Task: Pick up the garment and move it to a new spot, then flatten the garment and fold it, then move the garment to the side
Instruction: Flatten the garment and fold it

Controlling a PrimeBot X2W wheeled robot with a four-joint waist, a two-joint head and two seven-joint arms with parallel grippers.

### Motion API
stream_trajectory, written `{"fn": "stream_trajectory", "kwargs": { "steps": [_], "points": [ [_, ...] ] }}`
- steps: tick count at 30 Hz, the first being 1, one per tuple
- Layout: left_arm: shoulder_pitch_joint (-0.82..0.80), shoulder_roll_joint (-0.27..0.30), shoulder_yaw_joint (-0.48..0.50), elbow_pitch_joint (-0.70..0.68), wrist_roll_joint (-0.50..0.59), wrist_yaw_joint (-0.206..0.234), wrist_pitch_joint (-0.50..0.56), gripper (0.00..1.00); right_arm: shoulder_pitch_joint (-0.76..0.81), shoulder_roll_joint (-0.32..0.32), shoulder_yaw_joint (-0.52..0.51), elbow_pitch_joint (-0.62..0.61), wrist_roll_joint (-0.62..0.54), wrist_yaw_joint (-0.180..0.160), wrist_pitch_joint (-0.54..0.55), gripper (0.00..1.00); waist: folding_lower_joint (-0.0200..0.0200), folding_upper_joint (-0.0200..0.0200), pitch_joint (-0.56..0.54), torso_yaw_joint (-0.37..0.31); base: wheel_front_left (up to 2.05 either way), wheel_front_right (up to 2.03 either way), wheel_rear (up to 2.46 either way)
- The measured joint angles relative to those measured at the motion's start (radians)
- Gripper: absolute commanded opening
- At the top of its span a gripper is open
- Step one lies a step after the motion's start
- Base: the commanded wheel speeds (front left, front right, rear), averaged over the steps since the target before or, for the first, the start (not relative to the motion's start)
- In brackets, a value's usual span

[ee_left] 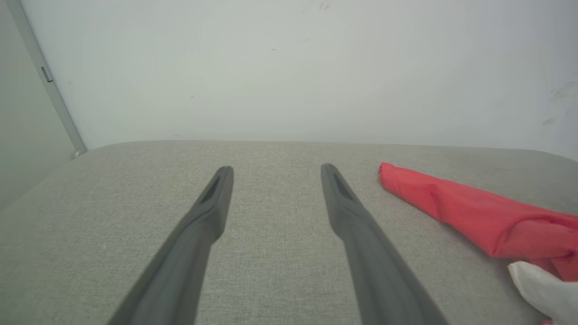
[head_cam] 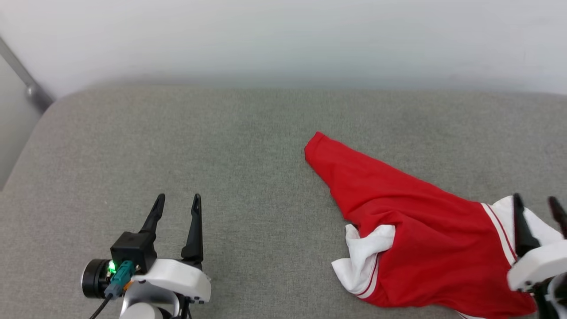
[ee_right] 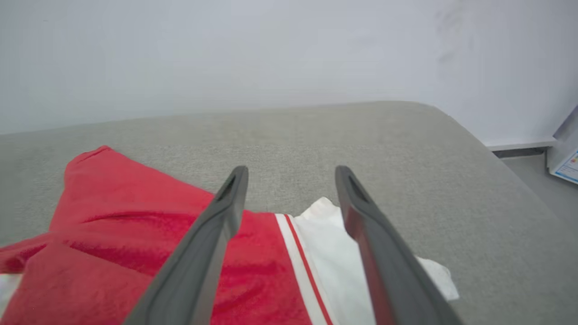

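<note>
Lying crumpled toward the near right corner of the surface: the garment [head_cam: 425,248], one item, bright red, soft. A narrow red point of cloth reaches from the heap toward the middle of the surface. A white sleeve panel [head_cam: 361,261], edged with thin red and white stripes, is folded out on the side facing the near edge. A second white panel [ee_right: 334,253], with the same striped trim, lies at the end nearest the right edge.

Right gripper [head_cam: 535,199]: two long dark fingers spread wide, nothing between them, poised over that second white panel. The tips are held clear above the cloth.

Left gripper [head_cam: 178,197]: fingers equally wide apart and empty, over bare fabric near the near left corner, well apart from the garment.

Surface [head_cam: 221,146]: grey woven upholstery with rounded far corners.

Wall [head_cam: 283,40]: plain, pale, running along the far edge.

Metal rail [head_cam: 26,84]: grey, slanting down behind the far left corner.
</note>
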Motion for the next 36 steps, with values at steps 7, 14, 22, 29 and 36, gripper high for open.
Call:
{"fn": "stream_trajectory", "kwargs": {
  "steps": [7,14,22,29,36],
  "points": [
    [0.054,0.014,0.001,0.0,-0.007,0.017,0.019,1.0,0.101,0.051,0.14,-0.124,0.0,0.0,-0.056,1.0,0.0,0.0,-0.068,-0.003,0.0,0.0,0.0],
    [0.084,0.022,0.001,-0.001,-0.014,0.029,0.03,1.0,0.186,0.086,0.185,-0.218,-0.02,0.0,-0.052,1.0,-0.0002,0.0,-0.108,-0.009,0.0,0.0,0.0],
    [0.059,0.018,-0.06,0.014,-0.015,-0.014,0.076,1.0,0.199,0.099,0.226,-0.268,-0.025,0.0,-0.027,1.0,-0.0002,0.0,-0.107,-0.049,0.0,0.0,0.0],
    [-0.071,-0.04,-0.219,0.058,-0.026,-0.152,0.246,1.0,0.192,0.101,0.231,-0.303,-0.031,0.0,-0.007,1.0,-0.0001,0.0,-0.079,-0.084,0.0,0.0,0.0],
    [-0.203,-0.047,-0.371,0.111,-0.039,-0.237,0.481,1.0,0.167,0.105,0.231,-0.327,-0.032,0.0,0.0,1.0,-0.0001,0.0,-0.02,-0.114,0.0,0.0,0.0]
  ]
}}
